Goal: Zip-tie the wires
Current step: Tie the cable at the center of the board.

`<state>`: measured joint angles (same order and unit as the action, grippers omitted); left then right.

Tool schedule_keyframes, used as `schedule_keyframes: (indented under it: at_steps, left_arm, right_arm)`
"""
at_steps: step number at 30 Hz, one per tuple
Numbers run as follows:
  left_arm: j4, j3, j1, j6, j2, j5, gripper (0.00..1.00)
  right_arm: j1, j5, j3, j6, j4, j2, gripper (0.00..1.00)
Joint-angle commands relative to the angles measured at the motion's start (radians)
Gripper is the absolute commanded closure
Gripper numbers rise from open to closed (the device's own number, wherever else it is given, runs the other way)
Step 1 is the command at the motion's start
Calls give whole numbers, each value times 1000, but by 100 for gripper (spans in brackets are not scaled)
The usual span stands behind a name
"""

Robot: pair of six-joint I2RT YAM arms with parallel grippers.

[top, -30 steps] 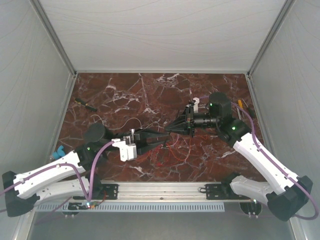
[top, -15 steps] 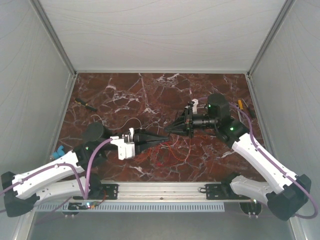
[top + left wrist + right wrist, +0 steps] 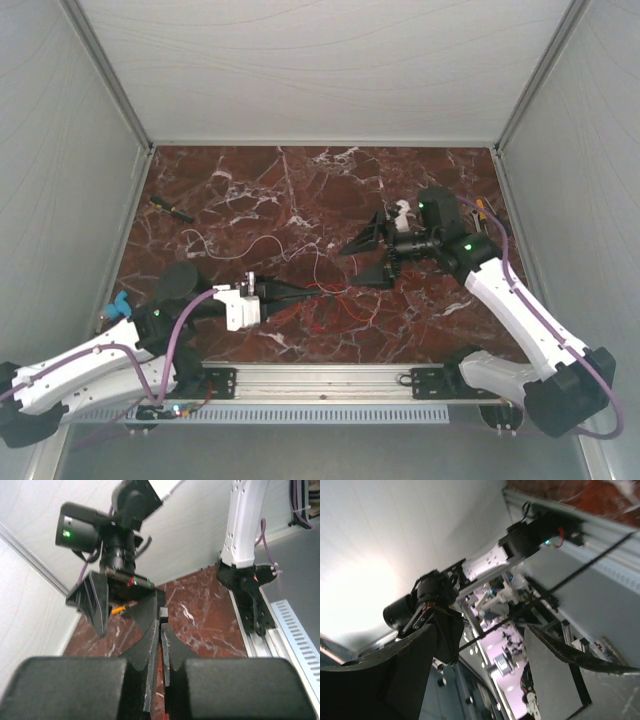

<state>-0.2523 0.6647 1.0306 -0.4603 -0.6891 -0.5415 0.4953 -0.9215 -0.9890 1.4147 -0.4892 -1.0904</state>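
My left jaws pinch the zip tie [image 3: 163,614]; my right jaws stand spread wide.
The strip pokes past my left tips toward my right jaws; the wires [image 3: 332,312] sprawl on the desk [image 3: 300,190] below both.

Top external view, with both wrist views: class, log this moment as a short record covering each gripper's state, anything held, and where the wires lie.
left gripper: shut on the thin black plastic zip tie
right gripper: open, holding nothing, pointing at the left gripper
gap: gripper tips apart, not touching
thin red, orange and white wires: loose loops on the dark red marble table, mostly under the two grippers
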Motion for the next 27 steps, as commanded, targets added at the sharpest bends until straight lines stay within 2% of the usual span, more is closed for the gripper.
schedule_keyframes:
  at_steps: [1, 6, 11, 15, 27]
  left_arm:
    - [75, -51, 6, -6, 78, 34, 100]
    - [119, -125, 7, -5, 164, 7, 100]
    - [160, -162, 13, -7, 163, -36, 100]
    - [179, -175, 44, 3, 151, -37, 100]
    - [320, -212, 89, 29, 173, -58, 100]
  right_arm:
    - [-147, -67, 6, -256, -282, 46, 31]
    - [-370, -144, 91, -412, -417, 95, 29]
    - [-484, -146, 83, -577, -542, 58, 29]
    - [-517, -101, 21, -677, -633, 22, 29]
    - [-542, -93, 80, -683, -640, 60, 29]
